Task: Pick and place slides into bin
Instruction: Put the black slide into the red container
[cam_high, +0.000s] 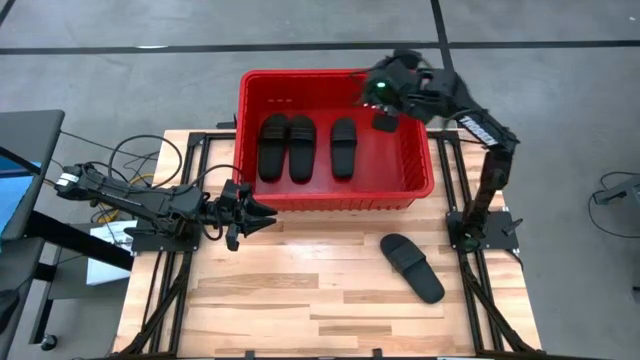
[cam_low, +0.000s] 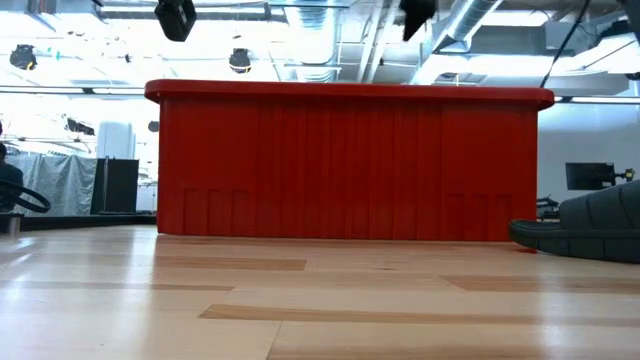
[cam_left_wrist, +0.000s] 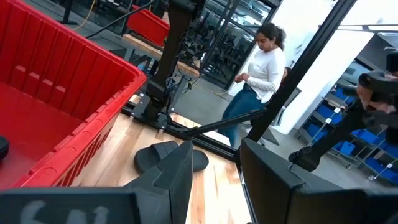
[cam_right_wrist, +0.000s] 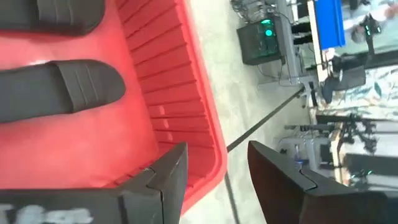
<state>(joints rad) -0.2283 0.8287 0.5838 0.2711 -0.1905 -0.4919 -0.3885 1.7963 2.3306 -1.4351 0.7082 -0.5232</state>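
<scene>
The red bin (cam_high: 420, 170) stands at the table's far middle. Three black slides (cam_high: 302, 147) lie side by side on its floor, straps up; two of them show in the right wrist view (cam_right_wrist: 59, 90). A fourth slide (cam_high: 412, 267) lies slantwise on its sole on the table, near and right of the bin; it also shows in the left wrist view (cam_left_wrist: 166, 155) and the low view (cam_low: 590, 225). My right gripper (cam_high: 385, 118) hangs open and empty over the bin's far right corner (cam_right_wrist: 217, 155). My left gripper (cam_high: 262, 215) is open and empty just before the bin's near wall (cam_left_wrist: 214, 155).
Bare wooden table lies near and left of the loose slide. The right arm's base (cam_high: 480, 225) stands at the table's right edge, close to that slide. A person in a white top (cam_left_wrist: 261, 68) stands beyond the table's right side. Cables (cam_high: 130, 160) lie at the left.
</scene>
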